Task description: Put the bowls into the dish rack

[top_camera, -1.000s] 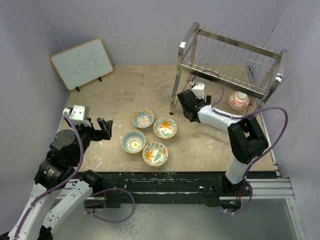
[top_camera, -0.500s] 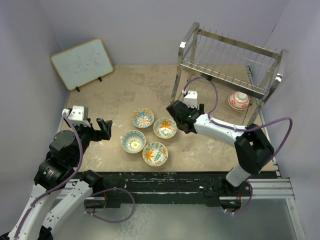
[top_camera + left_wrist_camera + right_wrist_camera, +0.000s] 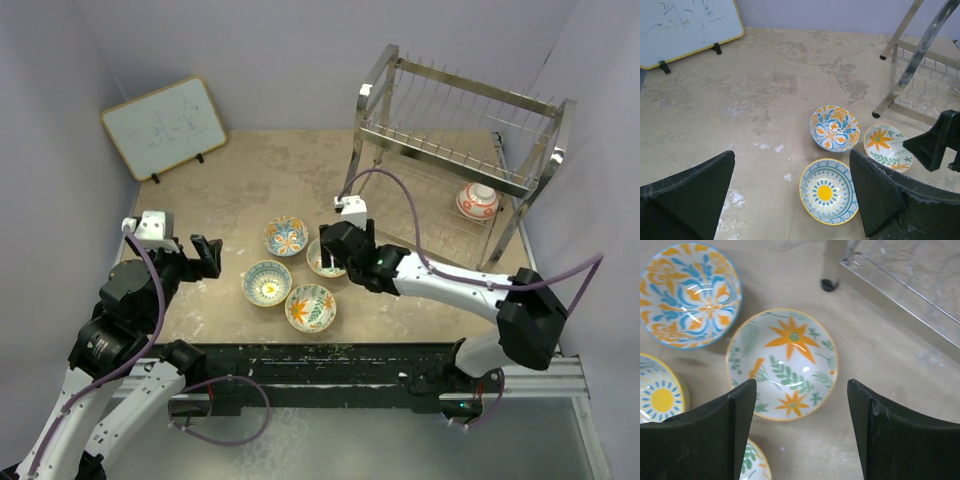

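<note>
**At centre frame: four bowls (image 3: 829, 191) on the desk (image 3: 270, 170), a fifth in the dish rack (image 3: 455, 110)**

Just below the centre of the top view, four bowls lie in a close cluster, none stacked: the blue-and-orange bowl (image 3: 286, 236), the sun bowl (image 3: 267, 282), the leaf bowl (image 3: 311, 307) and the orange-flower bowl (image 3: 782, 364). The right hand (image 3: 338, 248) hangs over the last of these with its fingers apart, and covers part of it from above. The red-orange bowl (image 3: 478, 200) sits on the rack's lower tier at upper right, its pattern unclear behind the wires. The left hand (image 3: 208, 256) hovers at mid-left, fingers spread and empty. The desk is mottled beige and scuffed, and the walls are pale lilac. A whiteboard (image 3: 163, 127) leans at upper left, its scribbles illegible. Count: five bowls, one rack, one whiteboard.
</note>
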Robot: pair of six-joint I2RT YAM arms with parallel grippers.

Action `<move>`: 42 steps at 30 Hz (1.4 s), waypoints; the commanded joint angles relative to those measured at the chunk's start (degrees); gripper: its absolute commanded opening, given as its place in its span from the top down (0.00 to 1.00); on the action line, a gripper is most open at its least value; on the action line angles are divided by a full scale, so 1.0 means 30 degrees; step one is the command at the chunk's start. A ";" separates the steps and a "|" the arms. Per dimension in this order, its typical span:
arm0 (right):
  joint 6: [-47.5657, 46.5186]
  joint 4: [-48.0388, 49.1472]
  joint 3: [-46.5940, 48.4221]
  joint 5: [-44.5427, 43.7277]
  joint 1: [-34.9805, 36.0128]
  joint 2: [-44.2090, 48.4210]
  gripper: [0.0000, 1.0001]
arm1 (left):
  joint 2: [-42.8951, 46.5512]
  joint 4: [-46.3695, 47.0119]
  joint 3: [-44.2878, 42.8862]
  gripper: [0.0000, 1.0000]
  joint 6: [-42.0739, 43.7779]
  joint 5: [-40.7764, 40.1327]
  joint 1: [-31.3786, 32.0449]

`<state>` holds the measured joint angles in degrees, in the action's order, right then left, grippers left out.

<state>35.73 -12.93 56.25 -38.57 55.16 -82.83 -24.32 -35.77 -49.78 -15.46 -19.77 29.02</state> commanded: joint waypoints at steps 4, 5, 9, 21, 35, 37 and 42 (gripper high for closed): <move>-0.2703 0.5437 0.1320 0.4656 0.0286 -0.3402 0.27 | -0.0096 0.0048 -0.0837 0.01 -0.0549 -0.0264 0.0088; -0.2950 0.5765 0.1608 0.4807 0.0366 -0.3909 0.27 | -0.0134 0.0020 -0.0849 0.01 -0.0469 -0.0291 0.0085; -0.3305 0.6391 0.2469 0.5001 0.0423 -0.5113 0.29 | -0.0186 -0.0109 -0.0896 0.01 -0.0408 -0.0302 0.0084; -0.2821 0.5360 0.3290 0.3826 0.0423 -0.7357 0.46 | -0.0133 -0.0210 -0.0787 0.01 -0.0432 -0.0412 0.0084; -0.1313 0.2989 0.3812 0.1127 0.0825 -0.8190 0.77 | -0.0191 -0.0055 -0.0547 0.01 -0.0527 -0.0352 0.0084; -0.1233 0.2976 0.3740 0.1086 0.0874 -0.8127 0.81 | -0.0171 -0.0103 -0.0542 0.01 -0.0556 -0.0368 0.0085; -0.0594 0.2956 0.3370 0.1154 0.1102 -0.7059 1.00 | -0.0087 -0.0184 -0.0578 0.01 -0.0529 -0.0412 0.0084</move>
<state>30.35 -2.96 65.89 -35.81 58.13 -106.72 -24.60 -37.85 -50.13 -16.08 -20.23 29.02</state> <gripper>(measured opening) 0.050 0.990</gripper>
